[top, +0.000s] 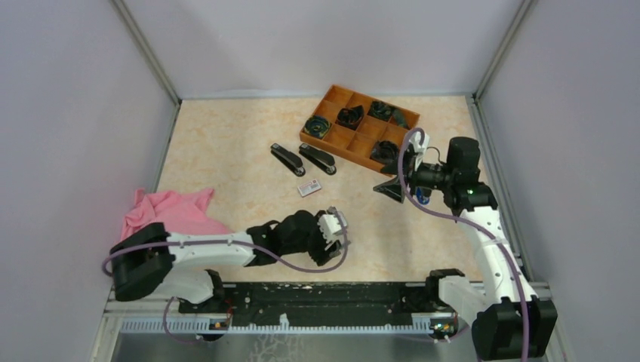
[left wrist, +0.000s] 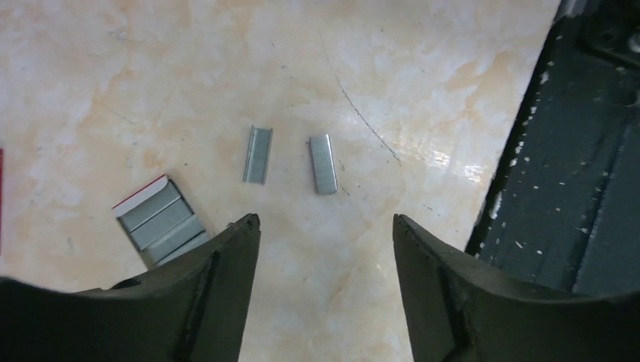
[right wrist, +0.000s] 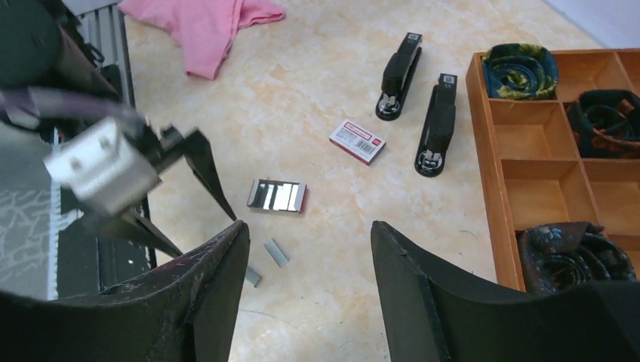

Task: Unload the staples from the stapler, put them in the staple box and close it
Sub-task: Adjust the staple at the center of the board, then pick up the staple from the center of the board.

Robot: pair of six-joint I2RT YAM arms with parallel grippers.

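Beige worktop (top: pixel 226 151): two staplers (top: pixel 287 160) just behind one box (top: pixel 309 188). Left wrist: left hand (left wrist: pixel 326 220) wide, empty; two staples (left wrist: pixel 257 154) lie loose ahead. Right wrist: right hand (right wrist: pixel 309 226) wide, empty; both staples on the box's near side.

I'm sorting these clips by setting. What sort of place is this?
Likely a robot test cell rather than an office: bare pale walls box in a marbled table, with staplers and loose staples laid out as props.
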